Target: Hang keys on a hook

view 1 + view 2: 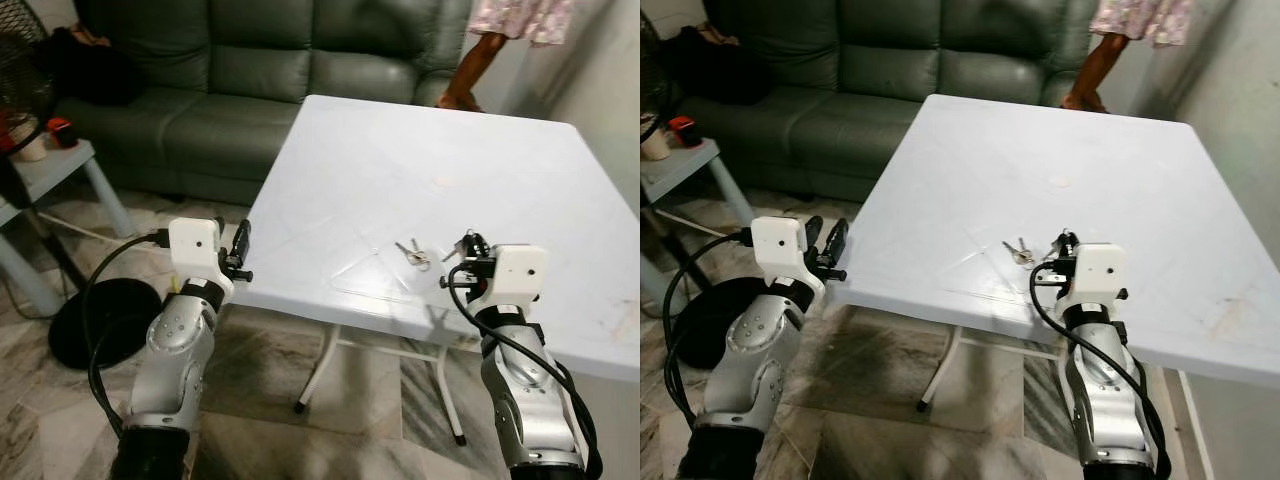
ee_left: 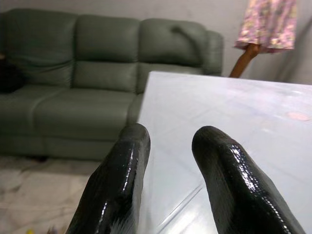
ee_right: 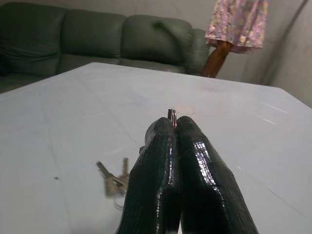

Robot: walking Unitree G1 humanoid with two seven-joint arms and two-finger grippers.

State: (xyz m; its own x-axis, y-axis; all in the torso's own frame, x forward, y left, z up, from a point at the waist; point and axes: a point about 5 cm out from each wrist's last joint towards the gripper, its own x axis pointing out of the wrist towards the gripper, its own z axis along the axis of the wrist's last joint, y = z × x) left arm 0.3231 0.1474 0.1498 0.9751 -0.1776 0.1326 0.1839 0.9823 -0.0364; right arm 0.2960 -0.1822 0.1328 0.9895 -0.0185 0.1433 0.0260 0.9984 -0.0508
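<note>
Grey-green leather sofa point(image 1: 280, 70) forms the backdrop, its smooth cushions running behind a square white table point(image 1: 400, 170) with a matte, faintly scuffed top and thin white folding legs on a marbled tile floor. Keys point(image 1: 412, 255) lie on the table near its front edge, metallic and slightly blurred in the right wrist view, so their number is unclear. Right gripper point(image 3: 173, 124) hovers over the table just beside the keys, its 2 glossy black fingers point(image 3: 156, 165) pressed together on a thin metal ring point(image 3: 172, 115), of which just the upper edge protrudes; whether that ring joins the keys cannot be told. Left gripper point(image 2: 168, 139) is off the table's left edge, fingers point(image 2: 122, 170) parted and grasping nothing. Beyond the table's far corner stands a person point(image 1: 505, 35), cut off by the frame, with a floral skirt hem and 1 leg visible. Left of the sofa sits a pale side table point(image 1: 55, 165) carrying small objects too small to identify, beside a dark fan point(image 1: 22, 75) with a round black base.
</note>
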